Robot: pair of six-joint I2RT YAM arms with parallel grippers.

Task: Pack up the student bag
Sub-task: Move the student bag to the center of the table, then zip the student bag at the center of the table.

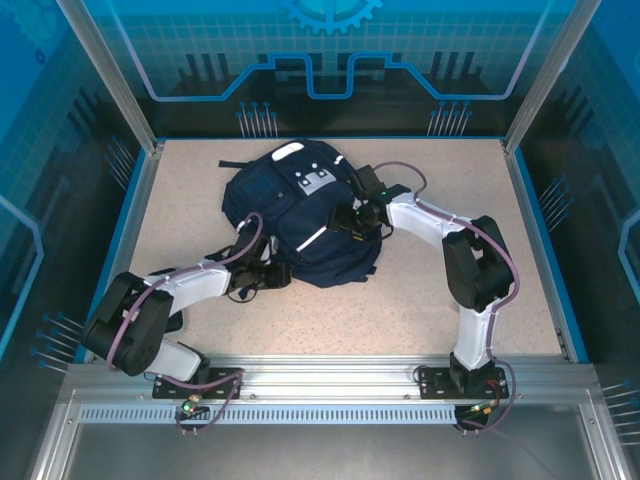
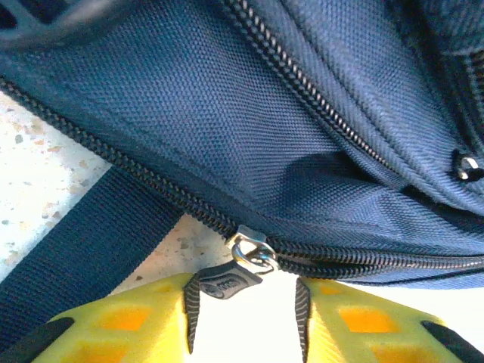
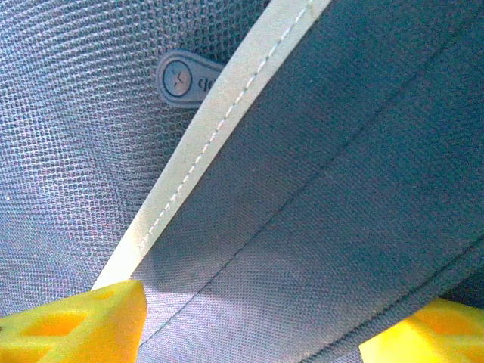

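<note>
The student bag, navy with white stripes and a grey patch, lies flat mid-table. My left gripper sits at its near-left edge, beside the straps. In the left wrist view the yellow fingers flank a dark rubber zipper pull hanging from a metal slider. The pull rests against the left pad, and a gap still shows to the right pad. My right gripper presses on the bag's right side. Its fingers stand wide apart with navy fabric and a white stripe between them.
A dark strap lies on the speckled table under the zipper line. A second closed zipper runs higher up the bag. Blue walls ring the table, with bare tabletop near the front right.
</note>
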